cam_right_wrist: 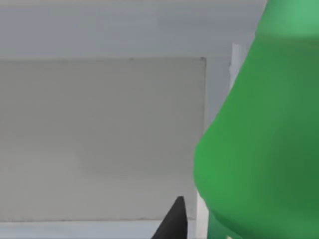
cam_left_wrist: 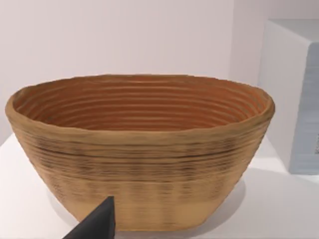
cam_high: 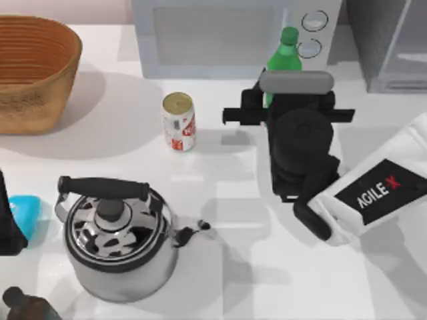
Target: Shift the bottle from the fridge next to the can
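Observation:
The green bottle (cam_high: 285,55) stands upright outside the fridge (cam_high: 387,47), in front of the microwave, with only its cap and shoulder visible above my right arm. My right gripper (cam_high: 277,100) is shut on the bottle's lower body. The right wrist view shows the green bottle (cam_right_wrist: 259,149) very close, with one dark fingertip (cam_right_wrist: 173,221) beside it. The white and red can (cam_high: 179,121) stands to the bottle's left, well apart from it. My left gripper (cam_high: 8,223) is parked at the table's left edge, open, and one of its fingertips (cam_left_wrist: 99,221) points at the basket.
A light grey microwave (cam_high: 227,33) stands at the back behind the bottle. A woven basket (cam_high: 33,70) is at the back left, a steel kettle (cam_high: 117,233) at the front left, a blue object (cam_high: 25,212) by the left arm and a dark bottle (cam_high: 20,307) in the front left corner.

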